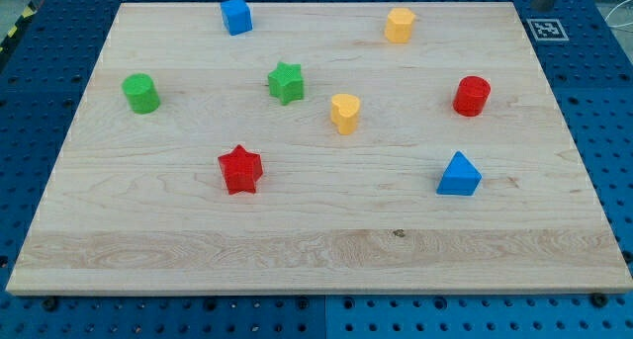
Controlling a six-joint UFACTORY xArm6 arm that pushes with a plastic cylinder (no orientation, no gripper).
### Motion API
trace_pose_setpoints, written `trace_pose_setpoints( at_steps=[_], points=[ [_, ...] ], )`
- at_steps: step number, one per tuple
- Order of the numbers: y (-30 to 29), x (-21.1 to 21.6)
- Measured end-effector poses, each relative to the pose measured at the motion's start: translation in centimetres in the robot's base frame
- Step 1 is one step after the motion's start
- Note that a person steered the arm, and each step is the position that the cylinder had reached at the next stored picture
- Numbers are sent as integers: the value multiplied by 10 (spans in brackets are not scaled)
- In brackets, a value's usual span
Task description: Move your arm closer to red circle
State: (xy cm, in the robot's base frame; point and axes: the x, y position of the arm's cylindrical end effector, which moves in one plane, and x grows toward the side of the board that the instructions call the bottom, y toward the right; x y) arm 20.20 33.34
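Observation:
The red circle is a short red cylinder standing on the right side of the wooden board. Only a short grey piece of my rod shows at the view's top edge, far right. My tip is just past the board's top right corner, above and to the right of the red circle and well apart from it. It touches no block.
Other blocks on the board: a blue triangle, a yellow heart, a yellow block, a green star, a blue cube, a green circle and a red star. A black-and-white tag lies beside the top right corner.

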Motion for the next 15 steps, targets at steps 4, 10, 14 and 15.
trace_pose_setpoints(
  at_steps=[4,10,14,15],
  points=[
    [8,50],
    [-14,77],
    [-150,138],
    [-190,144]
  ],
)
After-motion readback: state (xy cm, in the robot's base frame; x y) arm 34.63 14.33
